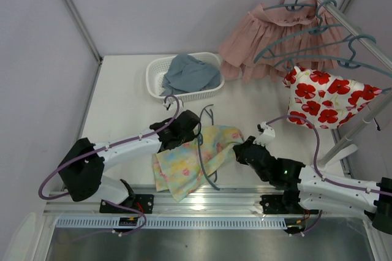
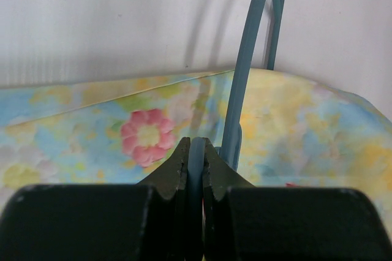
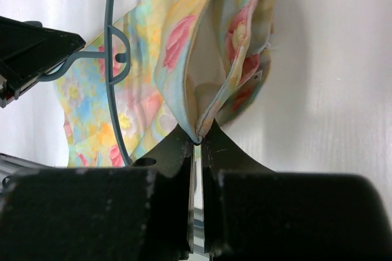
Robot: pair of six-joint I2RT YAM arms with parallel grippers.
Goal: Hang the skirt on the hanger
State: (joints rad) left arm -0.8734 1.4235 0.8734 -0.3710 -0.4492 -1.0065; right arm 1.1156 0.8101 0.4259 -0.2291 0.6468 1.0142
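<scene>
The pastel floral skirt lies rumpled on the table between the two arms. A teal hanger lies across it, its hook pointing to the left. My left gripper is shut on the hanger's hook, seen close up over the skirt between the jaws. On the skirt's right side, my right gripper is shut on a folded edge of the cloth, pinched at the fingertips. The hanger shows left of that fold.
A white basket holding grey-blue cloth stands at the back. A clothes rack at the right carries a pink pleated skirt, a white red-flowered garment and spare teal hangers. A metal rail runs along the near edge.
</scene>
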